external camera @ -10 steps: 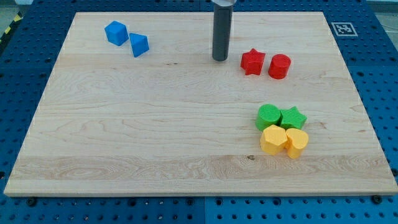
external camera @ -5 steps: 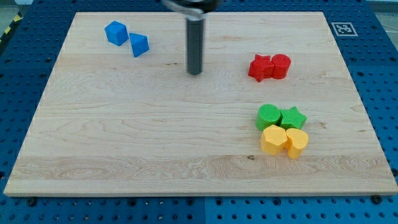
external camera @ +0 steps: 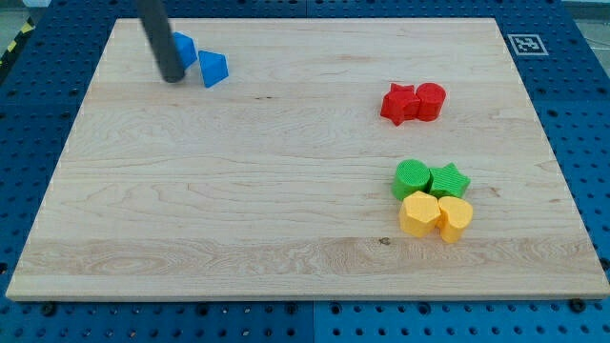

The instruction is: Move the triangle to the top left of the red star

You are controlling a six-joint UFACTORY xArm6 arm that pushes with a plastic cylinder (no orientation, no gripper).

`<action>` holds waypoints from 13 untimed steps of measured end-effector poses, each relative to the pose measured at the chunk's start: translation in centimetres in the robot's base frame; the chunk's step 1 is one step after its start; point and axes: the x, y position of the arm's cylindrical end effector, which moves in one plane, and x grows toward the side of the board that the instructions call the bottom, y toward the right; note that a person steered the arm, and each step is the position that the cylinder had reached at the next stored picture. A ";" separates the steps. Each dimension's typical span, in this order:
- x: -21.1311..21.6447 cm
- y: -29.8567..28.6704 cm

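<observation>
My tip (external camera: 172,79) at board's top left, no claw fitted, bare rod only; rod covers part of blue cube (external camera: 183,48). Blue triangle (external camera: 213,69) just right of tip, apart from it. Red star (external camera: 398,103) far right, touching red cylinder (external camera: 430,101). Green, yellow blocks clustered lower right.

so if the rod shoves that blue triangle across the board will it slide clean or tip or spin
The blue triangle probably slides without tipping: it sits low and flat on the smooth board. It may spin, since its faces are angled. My tip is at its left, by the blue cube.
</observation>
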 end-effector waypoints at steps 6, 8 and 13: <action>-6.8 16.6; -7.2 8.8; -0.3 19.0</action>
